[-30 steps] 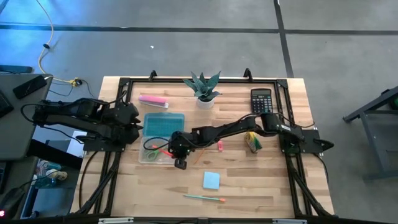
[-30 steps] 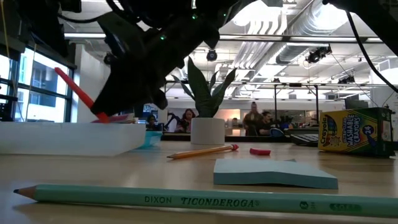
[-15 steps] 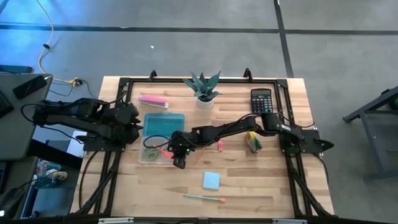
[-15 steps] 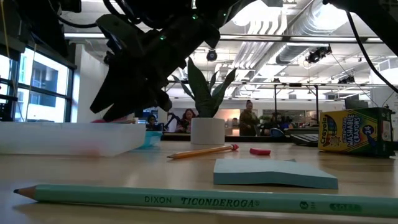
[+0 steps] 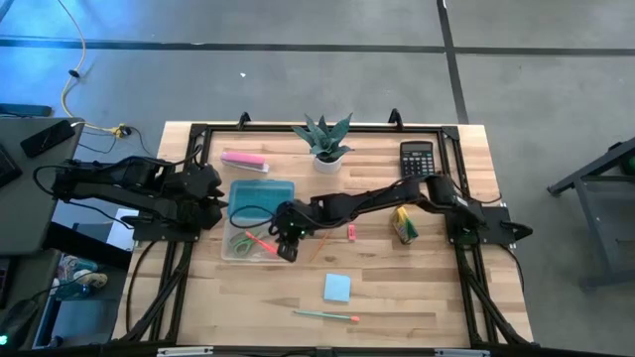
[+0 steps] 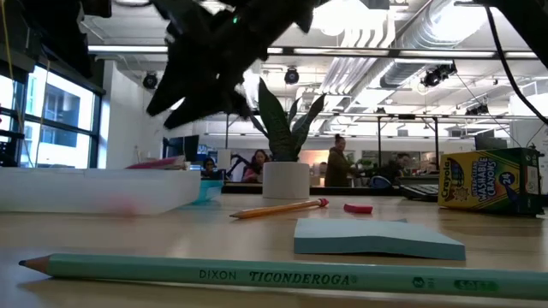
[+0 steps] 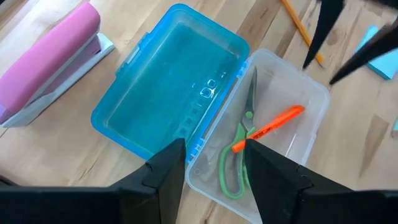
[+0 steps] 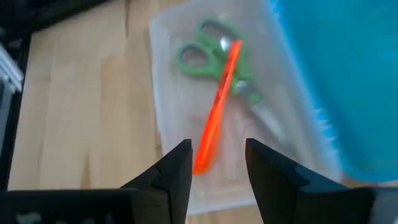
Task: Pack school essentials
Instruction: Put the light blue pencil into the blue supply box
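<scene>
Right gripper (image 5: 289,241): empty, fingers parted, above the clear case tray (image 8: 171,81), rising after drop-off.
Red pen (image 8: 216,106): inside tray, lying across green-handled scissors (image 7: 239,146).
Left gripper (image 7: 214,163): open, beside tray, waiting.
Orange pencil (image 5: 319,244), sticky-note pad (image 5: 336,288): outside tray, unpacked.

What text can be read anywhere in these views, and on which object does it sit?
"DIXON TICONDEROGA" on the teal pencil.
"Crayola", "WASHABLE CRAYONS" and "24" on the yellow-green crayon box.
The key labels on the black calculator are too small to read.
</scene>
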Controlling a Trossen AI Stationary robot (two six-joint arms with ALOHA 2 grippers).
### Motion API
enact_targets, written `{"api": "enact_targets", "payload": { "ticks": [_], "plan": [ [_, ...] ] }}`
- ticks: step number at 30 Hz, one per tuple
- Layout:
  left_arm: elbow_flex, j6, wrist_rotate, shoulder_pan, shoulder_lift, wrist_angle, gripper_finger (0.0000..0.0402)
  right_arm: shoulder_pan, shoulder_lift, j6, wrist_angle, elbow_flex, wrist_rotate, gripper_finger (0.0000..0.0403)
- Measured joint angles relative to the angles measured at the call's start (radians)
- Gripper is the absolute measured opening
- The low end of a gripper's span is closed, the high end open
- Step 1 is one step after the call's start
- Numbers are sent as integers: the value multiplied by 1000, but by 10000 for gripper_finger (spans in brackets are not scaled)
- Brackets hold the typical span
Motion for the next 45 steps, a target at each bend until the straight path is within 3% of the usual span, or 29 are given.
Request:
{"api": "enact_targets", "payload": {
  "ticks": [9,29,34,39,45],
  "plan": [
    [0,0,5,0,0,-5,201,0,-110,3,-205,0,84,138],
    [0,26,22,0,0,10,198,73,-171,90,-674,0,122,138],
    [0,26,22,0,0,27,198,103,-173,120,-721,0,114,138],
    [0,26,22,0,0,27,198,155,-173,207,-720,0,28,138],
    [0,51,22,0,0,27,198,256,-172,276,-719,0,38,137]
  ]
}}
